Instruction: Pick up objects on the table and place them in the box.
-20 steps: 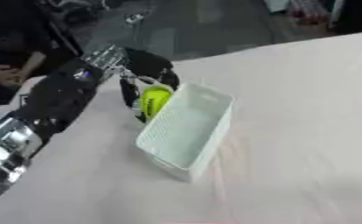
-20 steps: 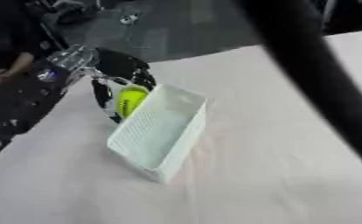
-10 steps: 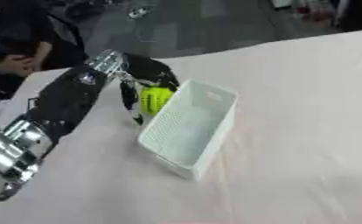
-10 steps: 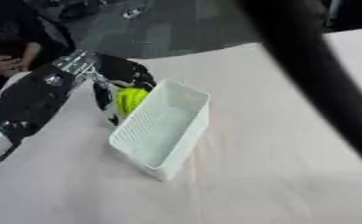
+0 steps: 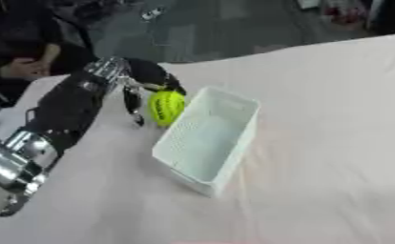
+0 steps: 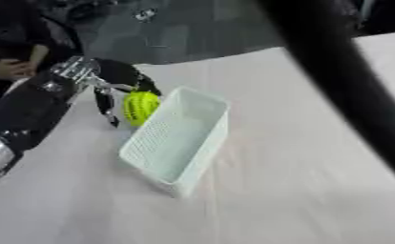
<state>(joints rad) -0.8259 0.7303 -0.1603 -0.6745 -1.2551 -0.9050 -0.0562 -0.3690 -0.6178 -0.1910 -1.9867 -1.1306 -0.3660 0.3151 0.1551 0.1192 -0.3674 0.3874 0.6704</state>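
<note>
My left hand curls round a yellow-green ball, fingers over its top and one finger hanging down its near side; the ball sits just beside the outer wall of the white box (touching it, as far as I can tell), near the box's far end; the box lies askew on the pale table; a dark cable-like band crosses the right eye view.
</note>
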